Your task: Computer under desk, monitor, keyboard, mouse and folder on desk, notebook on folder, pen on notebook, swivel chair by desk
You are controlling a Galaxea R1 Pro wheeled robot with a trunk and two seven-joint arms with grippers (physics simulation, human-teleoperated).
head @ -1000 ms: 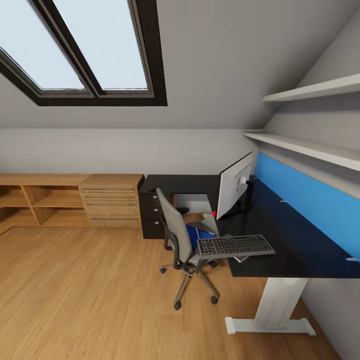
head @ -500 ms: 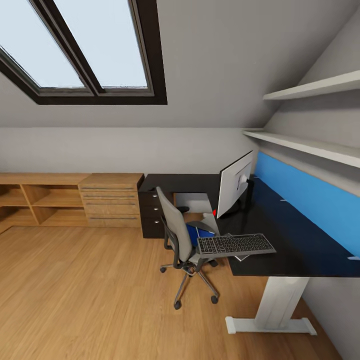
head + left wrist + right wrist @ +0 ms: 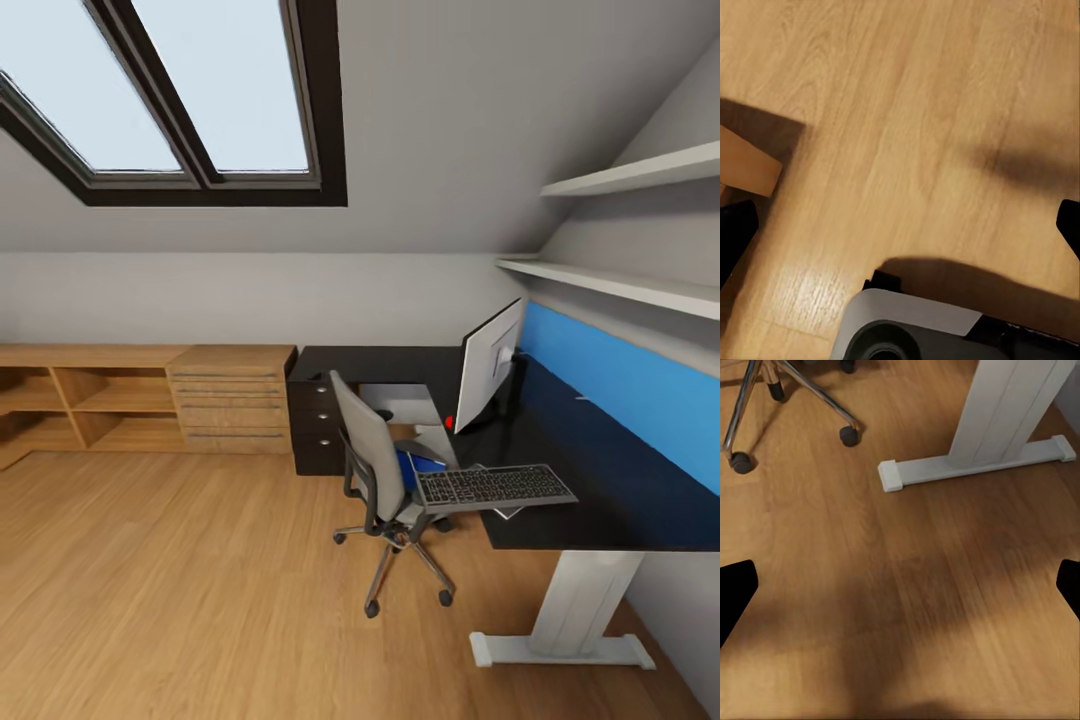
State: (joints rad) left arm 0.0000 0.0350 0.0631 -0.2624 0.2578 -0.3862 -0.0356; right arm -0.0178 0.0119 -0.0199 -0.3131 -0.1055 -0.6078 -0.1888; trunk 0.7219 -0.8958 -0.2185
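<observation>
Head view: the desk (image 3: pixel 600 500) ran along the right wall, blue back panel (image 3: pixel 630 385) behind it, white leg (image 3: pixel 580 610) on the wooden floor (image 3: pixel 180 590). The monitor (image 3: pixel 488 368) stood upright on the desktop. The keyboard (image 3: pixel 494 487) lay near the desk's front edge, overhanging toward the swivel chair (image 3: pixel 375 470). The chair sat just beside the desk; the blue folder (image 3: pixel 407 470) showed on its seat. A light grey box, likely the computer (image 3: pixel 400 402), sat under the desk.

Left gripper (image 3: pixel 900 232): 2 dark fingertips at the frame's edges, spread wide, nothing held, over floor.

Right gripper (image 3: pixel 900 592): fingertips equally wide, empty, floor below, desk leg and chair castors (image 3: pixel 849 435) ahead.
</observation>
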